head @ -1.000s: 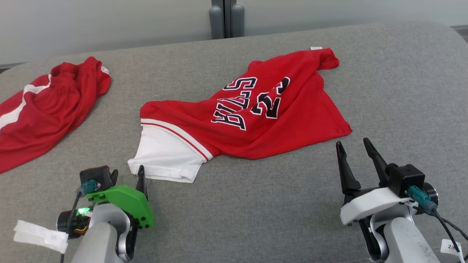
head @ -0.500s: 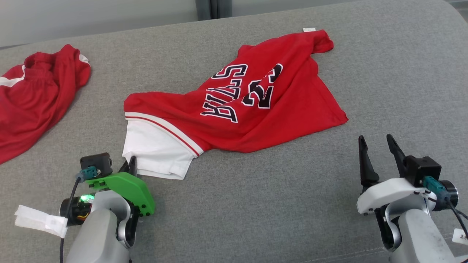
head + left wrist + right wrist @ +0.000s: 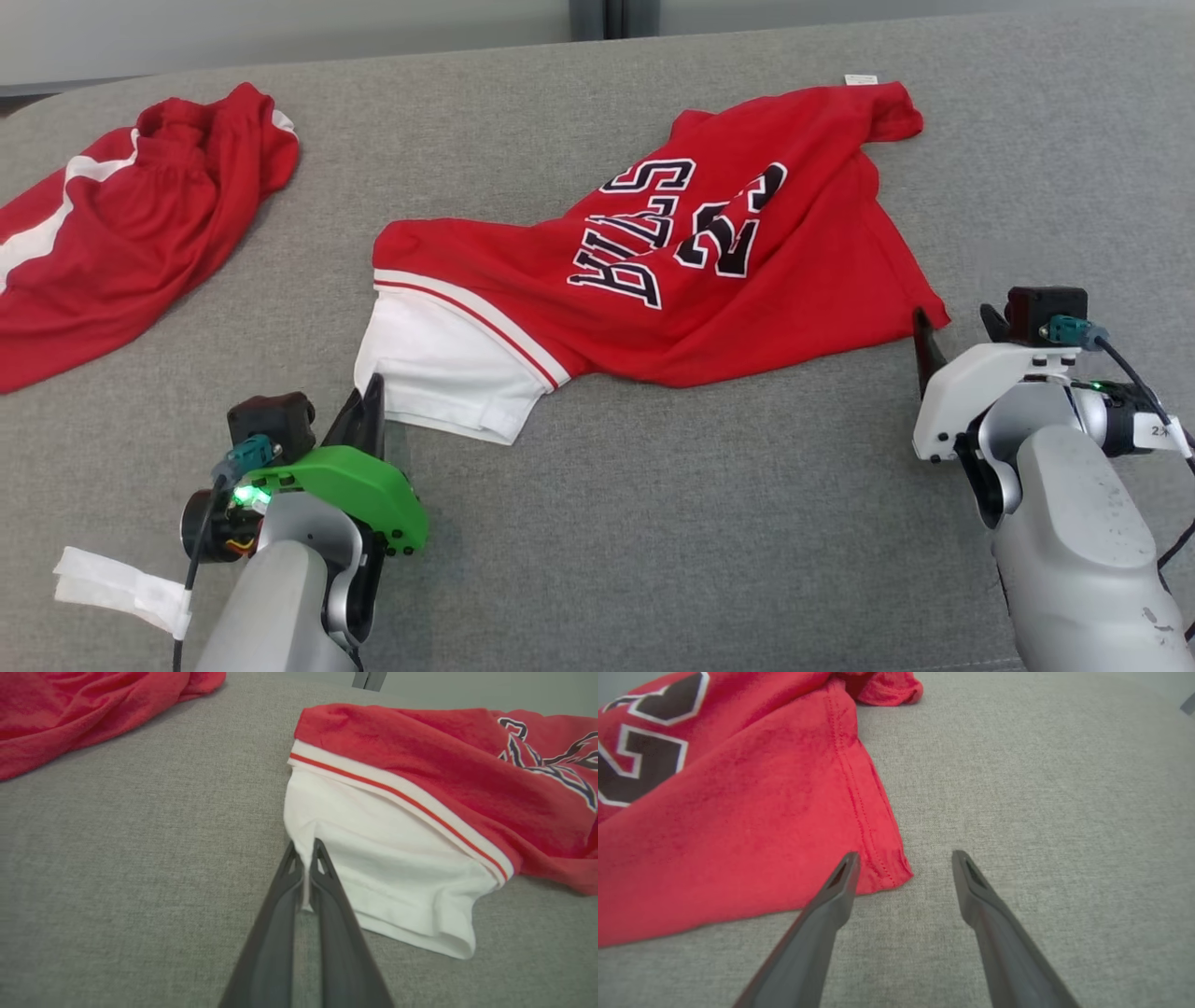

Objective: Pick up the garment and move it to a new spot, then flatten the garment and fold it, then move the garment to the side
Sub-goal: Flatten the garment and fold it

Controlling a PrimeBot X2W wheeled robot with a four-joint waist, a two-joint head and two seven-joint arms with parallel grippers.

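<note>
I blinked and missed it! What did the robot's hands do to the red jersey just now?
The left gripper pinched shut on the white sleeve of the Bulls jersey. The right gripper moved forward to the jersey's red hem corner, jaws open, gripping nothing. The jersey and the red shorts stayed lying where they were.

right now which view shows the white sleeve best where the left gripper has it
Left wrist view: the left gripper is shut on the white sleeve edge, close up. The head view gives the whole sleeve, the pinch just beyond the green mount. The right wrist view looks at the jersey's red hem.
</note>
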